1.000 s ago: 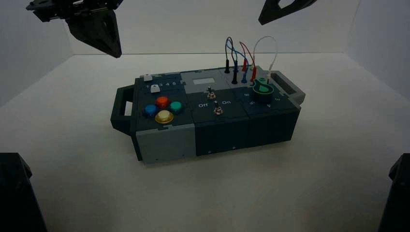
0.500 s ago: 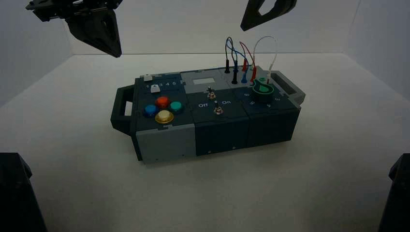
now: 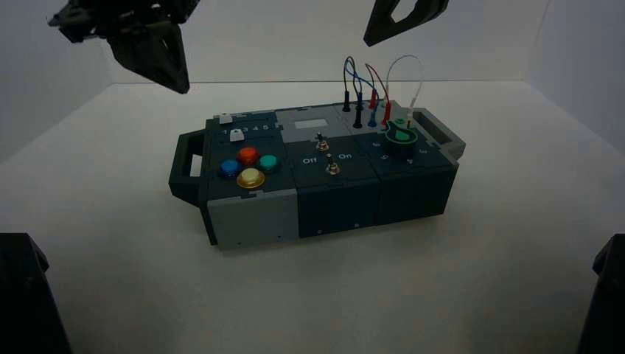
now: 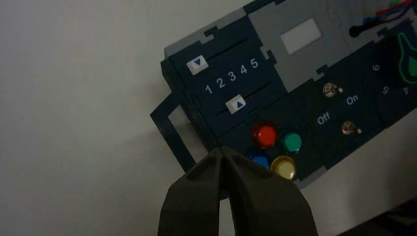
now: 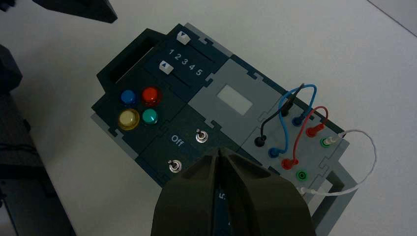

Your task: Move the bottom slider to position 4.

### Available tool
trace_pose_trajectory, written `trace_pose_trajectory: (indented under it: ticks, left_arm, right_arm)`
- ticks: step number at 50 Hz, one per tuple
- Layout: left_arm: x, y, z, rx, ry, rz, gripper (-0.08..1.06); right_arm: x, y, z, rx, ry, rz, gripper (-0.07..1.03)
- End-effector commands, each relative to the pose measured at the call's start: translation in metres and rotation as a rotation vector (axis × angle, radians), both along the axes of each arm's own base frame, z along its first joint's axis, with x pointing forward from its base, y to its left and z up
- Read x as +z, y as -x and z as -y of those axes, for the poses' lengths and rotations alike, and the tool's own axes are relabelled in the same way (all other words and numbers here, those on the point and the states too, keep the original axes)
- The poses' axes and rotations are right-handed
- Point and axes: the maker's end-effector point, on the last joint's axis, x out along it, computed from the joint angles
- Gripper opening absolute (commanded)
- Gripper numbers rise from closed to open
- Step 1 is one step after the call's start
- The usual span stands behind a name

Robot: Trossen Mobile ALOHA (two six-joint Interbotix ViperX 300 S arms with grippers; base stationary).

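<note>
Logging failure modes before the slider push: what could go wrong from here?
1. Two similar white caps: the upper slider could be mistaken for the bottom slider.
2. The bottom slider sits under 2-3; overshooting the 4 seems possible.
3. The shut left hand hangs above the box; descending, it might press the red button.

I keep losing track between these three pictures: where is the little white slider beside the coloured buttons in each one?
High view: the bottom slider sits near the box's left end, just behind the red button.
Left wrist view: bottom slider, under digits 2 and 3, above the red button.
Right wrist view: bottom slider, beside digit 1, near the red button.
Shared landmark: the red button.
</note>
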Motion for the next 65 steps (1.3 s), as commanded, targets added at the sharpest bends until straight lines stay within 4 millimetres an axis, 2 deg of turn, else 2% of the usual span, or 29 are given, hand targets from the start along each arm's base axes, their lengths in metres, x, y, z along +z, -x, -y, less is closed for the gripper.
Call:
trace_pose_trajectory:
  ticks: [1, 20, 32, 65]
  left_arm:
    - [0.002, -0.007, 0.004, 0.036, 0.026, 0.019, -0.03]
    - [-0.028, -0.016, 0.009, 0.143, 0.04, -0.079, -0.03]
    - [-0.037, -0.024, 0.02, 0.137, 0.042, -0.089, -0.03]
    - [-0.06, -0.042, 0.032, 0.139, 0.026, -0.104, -0.03]
  right_arm:
    - [0.015, -0.006, -0.006, 0.003, -0.025, 0.039, -0.02]
    - [0.011, -0.004, -0.008, 0.016, -0.018, 0.029, -0.02]
    - [0.009, -0.002, -0.013, 0.031, -0.013, 0.024, -0.02]
    - [0.01, -0.005, -0.014, 0.03, -0.013, 0.038, -0.02]
